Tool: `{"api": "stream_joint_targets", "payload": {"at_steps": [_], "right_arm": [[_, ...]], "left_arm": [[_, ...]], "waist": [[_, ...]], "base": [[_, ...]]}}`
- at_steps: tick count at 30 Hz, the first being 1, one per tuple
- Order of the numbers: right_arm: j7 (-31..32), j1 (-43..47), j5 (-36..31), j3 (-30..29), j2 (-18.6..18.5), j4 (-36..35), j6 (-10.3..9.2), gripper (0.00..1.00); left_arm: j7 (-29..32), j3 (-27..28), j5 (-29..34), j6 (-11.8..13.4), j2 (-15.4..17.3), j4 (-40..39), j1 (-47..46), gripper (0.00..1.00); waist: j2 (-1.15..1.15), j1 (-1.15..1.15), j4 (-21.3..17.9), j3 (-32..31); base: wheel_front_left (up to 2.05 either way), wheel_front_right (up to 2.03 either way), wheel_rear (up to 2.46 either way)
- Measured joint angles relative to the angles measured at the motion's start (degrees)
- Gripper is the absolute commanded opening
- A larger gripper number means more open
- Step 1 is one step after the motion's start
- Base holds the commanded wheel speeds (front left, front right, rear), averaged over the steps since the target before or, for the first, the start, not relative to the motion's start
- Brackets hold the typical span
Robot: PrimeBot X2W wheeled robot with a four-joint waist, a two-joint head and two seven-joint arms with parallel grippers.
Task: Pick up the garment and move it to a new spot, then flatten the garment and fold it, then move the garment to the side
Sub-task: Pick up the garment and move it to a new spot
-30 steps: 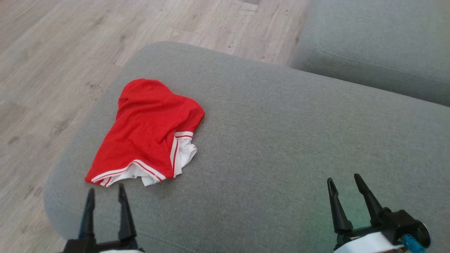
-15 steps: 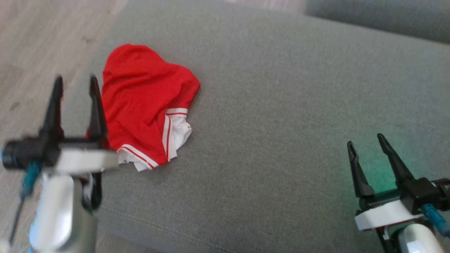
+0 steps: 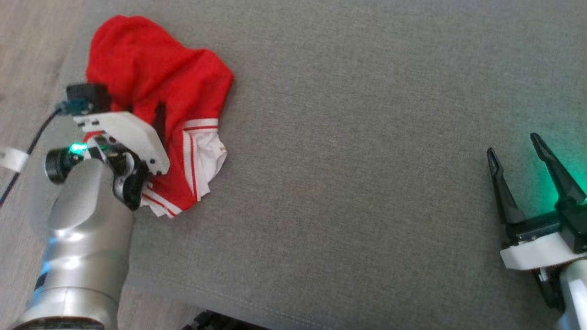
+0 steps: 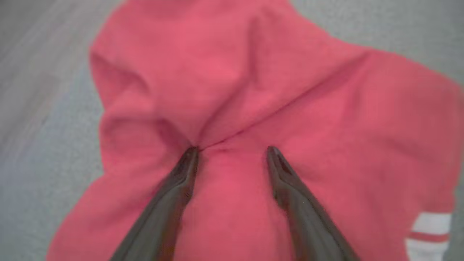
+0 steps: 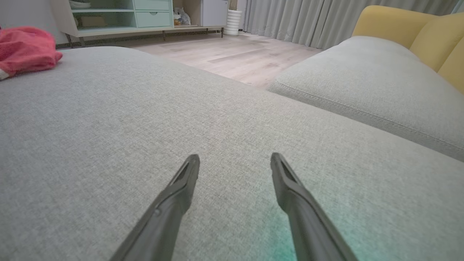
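Now the crumpled red garment with white striped trim lies near the left edge of the grey fabric sofa cushion, close to the pale wooden floor. The left gripper points down into the garment, its two dark fingers spread wide, tips pressing on the red cloth, with no fold pinched between them. The right gripper is also wide open and empty, over bare cushion well apart from the garment.
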Motion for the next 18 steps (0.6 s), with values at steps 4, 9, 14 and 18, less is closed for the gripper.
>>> {"api": "stream_joint_targets", "payload": {"at_steps": [4, 9, 14, 18], "right_arm": [[-0.2, -1.62, -0.07, 0.2, -0.16, -0.46, 0.0, 1.0], [-0.19, -2.76, -0.07, 0.12, 0.71, -0.42, 0.0, 1.0], [-0.19, -2.78, -0.05, 0.18, 2.85, 0.22, 0.0, 1.0], [-0.19, -2.77, 0.05, 0.59, 5.45, 0.65, 0.0, 1.0]], "left_arm": [[-1.02, -1.42, -0.79, -0.38, 0.97, 4.76, -2.12, 1.0], [-7.39, -4.2, -2.02, -0.43, 2.54, 7.11, -2.72, 0.0], [-14.54, -5.8, -1.65, -0.43, 5.58, 7.68, -3.22, 0.0], [-17.95, -6.8, -1.43, -0.43, 7.98, 5.45, -5.91, 0.0]], "waist": [[0.0, -0.02, -1.43, 1.06], [0.0, -0.01, -3.16, 0.56], [0.0, -0.01, -5.04, -1.47], [0.0, -0.02, -7.5, -3.73]], "base": [[0.0, 0.0, 0.0], [0.0, 0.0, 0.0], [0.0, 0.0, 0.0], [0.0, 0.0, 0.0]]}}
